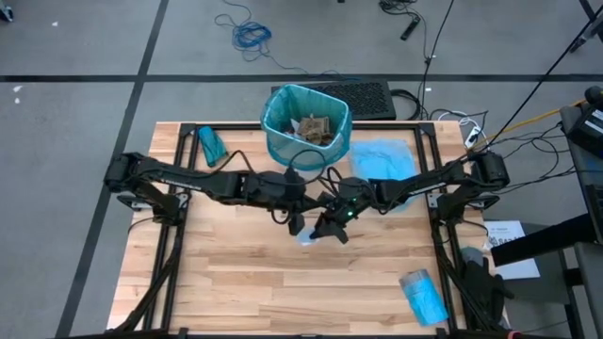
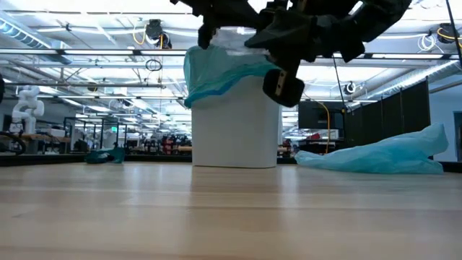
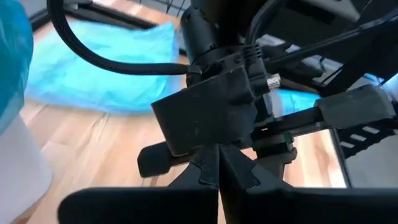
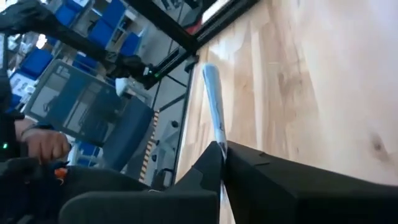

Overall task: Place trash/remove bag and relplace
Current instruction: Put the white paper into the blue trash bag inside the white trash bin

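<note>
Hovering over the middle of the wooden table [image 1: 236,282], the right gripper [image 1: 325,229] is pinching a thin pale blue scrap [image 4: 213,109], its fingers [image 4: 205,171] pressed together on it in the right wrist view. Just to its left in the high view, the left gripper [image 1: 296,223] is hanging with its fingers [image 3: 205,171] clenched tight and nothing visible between them, close beside the right arm's wrist. Above them in the frame, at the table's far edge, the white bin [image 2: 234,123] is standing upright, lined with a teal bag [image 1: 306,122] and holding crumpled brown paper wads [image 1: 314,127]. A light blue bag [image 1: 386,162] is lying flat to the bin's right, a folded teal bag [image 1: 211,145] is sitting at upper left, and another blue bundle [image 1: 423,296] is resting at lower right. A person's hand [image 4: 45,144] is showing beyond the table in the right wrist view.
</note>
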Tool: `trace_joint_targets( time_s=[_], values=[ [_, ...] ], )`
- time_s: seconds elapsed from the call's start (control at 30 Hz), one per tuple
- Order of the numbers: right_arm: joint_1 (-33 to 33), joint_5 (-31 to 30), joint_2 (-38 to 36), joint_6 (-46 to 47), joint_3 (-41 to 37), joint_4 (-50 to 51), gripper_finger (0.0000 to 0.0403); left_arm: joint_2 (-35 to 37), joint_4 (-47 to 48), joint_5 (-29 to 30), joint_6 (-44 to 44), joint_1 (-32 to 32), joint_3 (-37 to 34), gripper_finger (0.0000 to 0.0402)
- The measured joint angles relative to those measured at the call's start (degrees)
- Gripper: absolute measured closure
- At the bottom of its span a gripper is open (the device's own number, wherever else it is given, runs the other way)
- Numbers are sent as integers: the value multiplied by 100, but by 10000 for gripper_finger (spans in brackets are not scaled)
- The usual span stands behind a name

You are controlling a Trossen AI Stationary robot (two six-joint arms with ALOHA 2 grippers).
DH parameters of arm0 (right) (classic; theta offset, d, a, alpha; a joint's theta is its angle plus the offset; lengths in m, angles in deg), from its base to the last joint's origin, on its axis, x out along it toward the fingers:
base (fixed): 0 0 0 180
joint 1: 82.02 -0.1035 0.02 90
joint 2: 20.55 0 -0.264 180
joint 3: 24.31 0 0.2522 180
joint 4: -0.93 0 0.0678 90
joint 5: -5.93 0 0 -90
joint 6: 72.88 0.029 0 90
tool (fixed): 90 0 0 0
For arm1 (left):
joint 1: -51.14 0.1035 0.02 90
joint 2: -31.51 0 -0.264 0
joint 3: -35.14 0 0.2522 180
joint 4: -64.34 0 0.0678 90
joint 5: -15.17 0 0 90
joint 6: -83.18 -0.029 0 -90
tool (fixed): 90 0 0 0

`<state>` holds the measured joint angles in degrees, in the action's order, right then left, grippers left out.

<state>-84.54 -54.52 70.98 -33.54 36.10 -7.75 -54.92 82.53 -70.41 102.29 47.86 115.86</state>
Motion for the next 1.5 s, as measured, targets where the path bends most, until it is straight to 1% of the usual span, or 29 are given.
trace_joint_targets(
  time_s=[0.1, 0.2, 0.3, 0.33, 0.47, 0.57, 0.67, 0.77, 0.87, 0.97, 1.03, 1.17, 1.4, 1.5],
  values=[
    [-7, 90, -235, -100, -19, 412, 402, 231, 157, 9, 136, -48, 53, 401],
    [-5, 11, -584, -279, -24, 900, 402, 515, 1261, 12, 306, -104, 48, 401],
    [89, -43, -889, -389, -17, 1031, 402, 625, 2333, 133, 308, -214, 17, 401],
    [142, -49, -973, -392, -17, 1039, 402, 667, 2536, 119, 308, -236, 11, 401],
    [446, -82, -1256, -483, 288, 955, 402, 788, 2987, 34, 306, -286, 19, 401],
    [727, -114, -1279, -724, 815, 977, 403, 765, 3145, -59, 304, -381, 15, 401],
    [1082, -315, -1219, -1209, 1540, 1279, 403, 778, 3289, -101, 259, -445, 13, 401],
    [1576, -777, -1039, -1945, 2315, 2144, 403, 773, 3448, -45, 130, -444, -54, 401],
    [2156, -869, -679, -2407, 2997, 2873, 403, 769, 3556, 40, -9, -365, -90, 401],
    [2667, -1003, -284, -2612, 3483, 3428, 403, 766, 3557, 63, -167, -287, -90, 401],
    [2933, -1067, -62, -2652, 3574, 3636, 403, 765, 3582, 76, -225, -245, -97, 401],
    [3226, -1005, 156, -2534, 3619, 3616, 403, 765, 3630, 165, -419, -226, -97, 401],
    [3318, -991, 280, -2604, 3629, 3683, 400, 762, 4219, 380, -618, -204, -99, 401],
    [3318, -994, 271, -2608, 3629, 3677, 383, 762, 4236, 383, -754, -171, -99, 401]
  ],
)
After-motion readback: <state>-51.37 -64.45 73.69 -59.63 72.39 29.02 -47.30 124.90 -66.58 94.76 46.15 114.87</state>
